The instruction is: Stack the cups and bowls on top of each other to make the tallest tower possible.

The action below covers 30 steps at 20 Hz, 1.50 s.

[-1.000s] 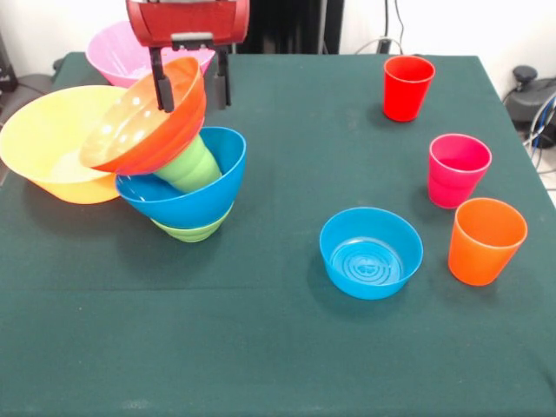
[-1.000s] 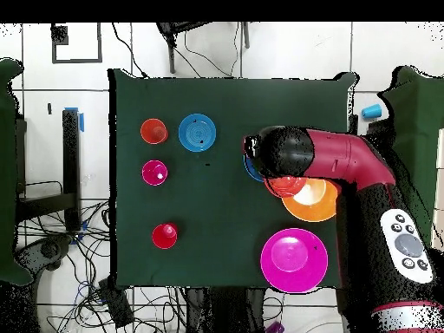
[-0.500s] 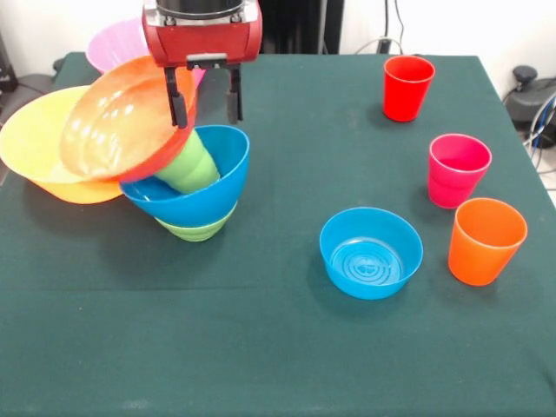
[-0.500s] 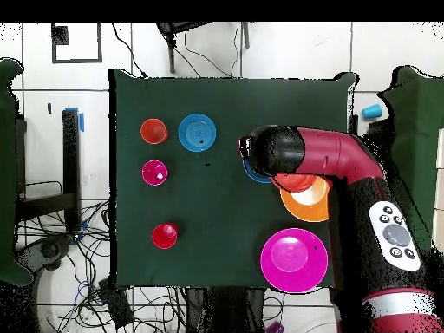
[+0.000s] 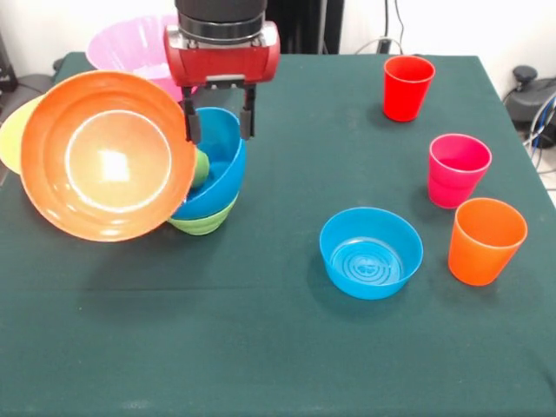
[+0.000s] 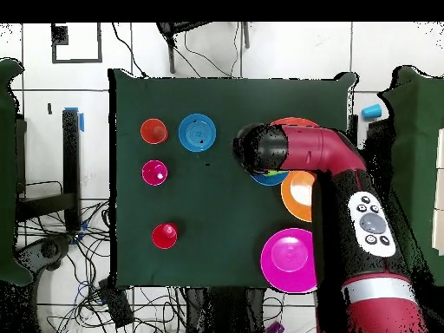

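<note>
My gripper (image 5: 219,122) is open and empty, just above the wide blue bowl (image 5: 222,169). That bowl sits tilted in the small green bowl (image 5: 205,226). The light green cup (image 5: 201,167) lies inside the blue bowl, mostly hidden. The shallow orange-red bowl (image 5: 109,156) is tilted against this pile, its opening facing the front camera and its rim by my finger on the left in the front view. The red cup (image 5: 407,87), magenta cup (image 5: 458,169), orange cup (image 5: 486,241) and small translucent blue bowl (image 5: 371,252) stand upright to the right in the front view. In the overhead view my arm (image 6: 303,156) covers the pile.
The big pink bowl (image 5: 130,43) stands behind the pile at the table's far edge. The big yellow-orange bowl (image 5: 10,135) is mostly hidden behind the orange-red bowl. The overhead view shows the pink bowl (image 6: 289,259) and the yellow-orange bowl (image 6: 297,195) beside my arm.
The orange-red bowl has tipped off the green cup and is now tilted, facing the front camera. The blue bowl has tilted further. My gripper moved lower and to the right in the front view.
</note>
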Tool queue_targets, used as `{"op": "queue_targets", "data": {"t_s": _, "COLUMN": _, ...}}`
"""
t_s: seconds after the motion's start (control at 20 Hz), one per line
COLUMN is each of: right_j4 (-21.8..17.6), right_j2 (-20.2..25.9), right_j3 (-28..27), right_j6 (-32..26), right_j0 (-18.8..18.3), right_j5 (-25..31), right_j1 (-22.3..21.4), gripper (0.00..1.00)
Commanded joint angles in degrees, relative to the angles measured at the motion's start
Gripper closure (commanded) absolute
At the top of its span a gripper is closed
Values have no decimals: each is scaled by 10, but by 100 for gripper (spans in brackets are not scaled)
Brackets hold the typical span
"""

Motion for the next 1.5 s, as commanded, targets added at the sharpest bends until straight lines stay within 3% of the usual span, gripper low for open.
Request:
{"op": "queue_targets", "data": {"t_s": 0.05, "right_j4": -57, "right_j2": -41, "right_j3": -3, "right_j6": 28, "right_j0": 31, "right_j5": 45, "right_j1": 36, "gripper": 0}}
{"op": "queue_targets", "data": {"t_s": 0.95, "right_j4": -24, "right_j2": -76, "right_j3": 40, "right_j6": 63, "right_j0": 91, "right_j5": -3, "right_j1": 8, "gripper": 0}}
{"op": "queue_targets", "data": {"t_s": 1.5, "right_j4": -22, "right_j2": -87, "right_j3": 29, "right_j6": 38, "right_j0": 70, "right_j5": -16, "right_j1": -7, "gripper": 0}}
